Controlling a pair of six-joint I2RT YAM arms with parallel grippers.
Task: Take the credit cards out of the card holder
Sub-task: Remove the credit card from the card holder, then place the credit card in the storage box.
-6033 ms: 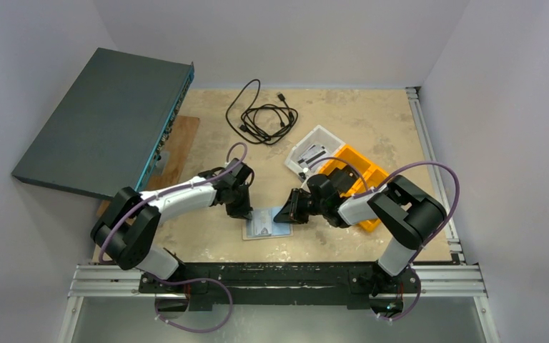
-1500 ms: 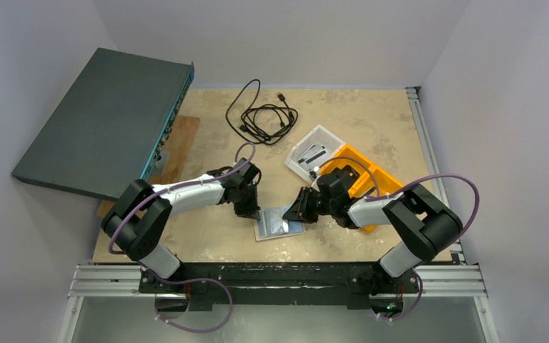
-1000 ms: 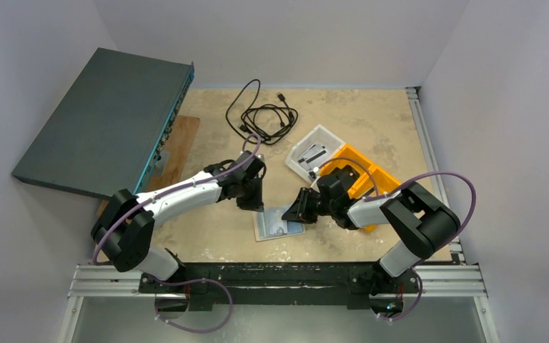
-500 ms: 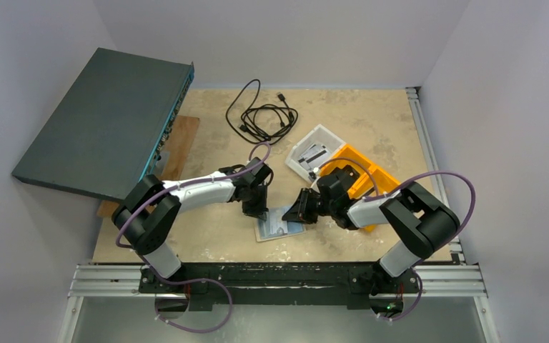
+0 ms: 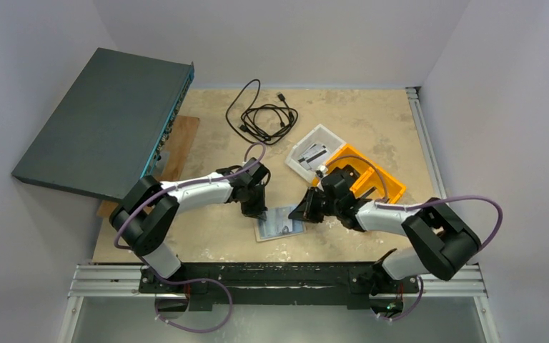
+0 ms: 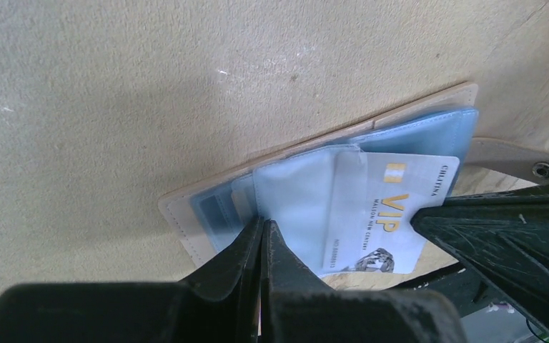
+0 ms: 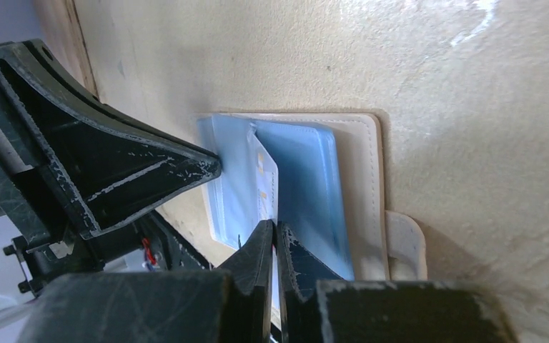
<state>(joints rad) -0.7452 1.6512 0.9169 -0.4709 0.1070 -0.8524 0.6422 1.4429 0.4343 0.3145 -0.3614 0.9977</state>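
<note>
The table [image 5: 372,121] has the card holder [image 5: 280,224] lying open in its near half, blue-grey inside up, right between your two arms. The left gripper [image 5: 259,213] is closed, with its tips pressed down on a blue sleeve [image 6: 293,200] at the holder's left side. Treat that as your anchor. The right gripper [image 5: 302,214] is closed too, tips at the outer edge of the VIP card [image 6: 389,214], which sits partly out of its pocket. I can't tell whether the card is actually pinched or only touched. My read is that you're at the pull. Draw the right arm away low and flat, in line with the pocket mouth, and go slow — if the holder drags along, the left press is too light. Watch the closure tab [image 6: 515,158] just beside the right fingers — don't snag it.
</note>
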